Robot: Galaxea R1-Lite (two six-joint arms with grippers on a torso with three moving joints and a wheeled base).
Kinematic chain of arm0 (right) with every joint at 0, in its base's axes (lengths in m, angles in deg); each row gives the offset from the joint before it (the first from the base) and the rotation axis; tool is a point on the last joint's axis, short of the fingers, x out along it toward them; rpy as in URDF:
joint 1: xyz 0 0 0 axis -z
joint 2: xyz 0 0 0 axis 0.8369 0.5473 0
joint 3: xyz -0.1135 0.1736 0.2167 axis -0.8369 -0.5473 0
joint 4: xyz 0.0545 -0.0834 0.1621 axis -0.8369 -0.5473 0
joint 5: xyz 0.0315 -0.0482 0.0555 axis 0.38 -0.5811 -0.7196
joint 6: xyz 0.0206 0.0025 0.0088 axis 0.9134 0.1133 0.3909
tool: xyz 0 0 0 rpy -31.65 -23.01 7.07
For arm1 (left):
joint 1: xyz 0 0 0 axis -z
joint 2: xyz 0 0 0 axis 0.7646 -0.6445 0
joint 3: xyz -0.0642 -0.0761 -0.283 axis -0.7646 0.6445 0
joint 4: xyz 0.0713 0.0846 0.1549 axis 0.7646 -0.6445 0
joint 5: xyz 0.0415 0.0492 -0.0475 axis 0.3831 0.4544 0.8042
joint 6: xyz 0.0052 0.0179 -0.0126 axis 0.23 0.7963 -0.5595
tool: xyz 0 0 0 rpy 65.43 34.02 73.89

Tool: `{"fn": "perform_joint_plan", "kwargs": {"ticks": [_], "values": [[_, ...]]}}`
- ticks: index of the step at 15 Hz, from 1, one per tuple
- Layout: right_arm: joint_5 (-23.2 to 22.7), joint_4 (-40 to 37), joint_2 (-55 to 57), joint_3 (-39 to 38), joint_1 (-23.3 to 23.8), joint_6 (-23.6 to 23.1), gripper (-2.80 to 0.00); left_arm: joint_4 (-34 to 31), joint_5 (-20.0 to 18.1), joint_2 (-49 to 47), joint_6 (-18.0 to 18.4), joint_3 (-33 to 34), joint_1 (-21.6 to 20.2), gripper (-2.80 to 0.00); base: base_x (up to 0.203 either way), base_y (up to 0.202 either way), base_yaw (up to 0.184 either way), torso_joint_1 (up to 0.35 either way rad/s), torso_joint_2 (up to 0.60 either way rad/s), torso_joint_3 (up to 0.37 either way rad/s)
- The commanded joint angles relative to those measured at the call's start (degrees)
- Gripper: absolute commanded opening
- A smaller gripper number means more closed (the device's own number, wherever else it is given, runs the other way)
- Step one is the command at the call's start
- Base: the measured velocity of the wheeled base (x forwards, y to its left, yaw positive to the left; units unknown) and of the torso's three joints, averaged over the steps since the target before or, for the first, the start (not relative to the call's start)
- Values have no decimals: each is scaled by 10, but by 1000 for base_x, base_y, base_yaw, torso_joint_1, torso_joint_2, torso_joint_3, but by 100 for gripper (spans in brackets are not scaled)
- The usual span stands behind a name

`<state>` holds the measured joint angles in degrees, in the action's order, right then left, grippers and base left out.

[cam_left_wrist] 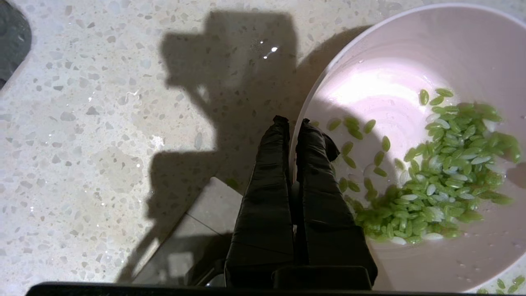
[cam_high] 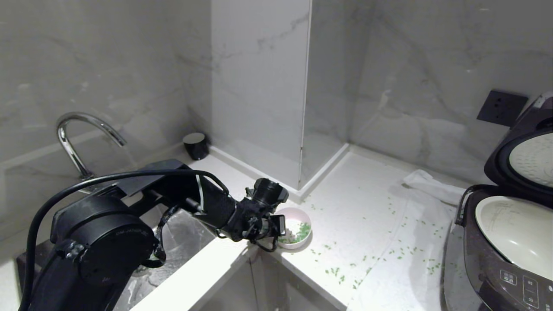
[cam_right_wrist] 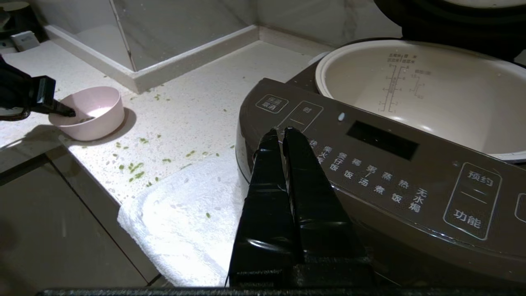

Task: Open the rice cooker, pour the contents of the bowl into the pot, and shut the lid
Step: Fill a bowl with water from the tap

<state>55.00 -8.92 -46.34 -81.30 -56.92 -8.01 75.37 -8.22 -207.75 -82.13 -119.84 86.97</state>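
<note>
The bowl (cam_high: pixel 296 228) sits on the counter (cam_high: pixel 371 203) near its front edge, just right of the sink (cam_high: pixel 181 242), grains (cam_high: pixel 302 232) inside and more scattered rightward. Rice cooker (cam_high: pixel 497 259) at the counter's right end on a towel (cam_high: pixel 432 190), lid (cam_high: pixel 525 157) up behind the pot (cam_high: pixel 514 233). Faucet (cam_high: pixel 75 138) behind the sink.

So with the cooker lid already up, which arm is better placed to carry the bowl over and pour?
Left. The left gripper is shut on the rim of the bowl, one finger inside and one outside. The right gripper hangs shut at the rice cooker front panel, holding nothing, apart from the bowl.
</note>
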Motion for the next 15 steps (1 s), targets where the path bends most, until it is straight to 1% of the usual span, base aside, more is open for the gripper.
{"fn": "perform_joint_plan", "kwargs": {"ticks": [1, 6, 11, 15], "values": [[0, 0, 1, 0, 0, -1, -280, -1, 2, 3, -2, 1, 0, -280, 0, 0, 0, 0, 0, 0], [0, 0, 1, 0, 0, -1, -280, -10, 3, 27, -1, 4, -9, -280, 0, 0, 0, 0, 0, 0], [0, 0, 1, 0, -1, -1, -280, -42, -2, 76, 0, 9, -54, -280, 0, 0, 0, 0, 0, 0], [0, 0, 1, 0, 0, -1, -280, -44, -3, 85, -4, 24, -74, -280, 0, 0, 0, 0, 0, 0]]}}
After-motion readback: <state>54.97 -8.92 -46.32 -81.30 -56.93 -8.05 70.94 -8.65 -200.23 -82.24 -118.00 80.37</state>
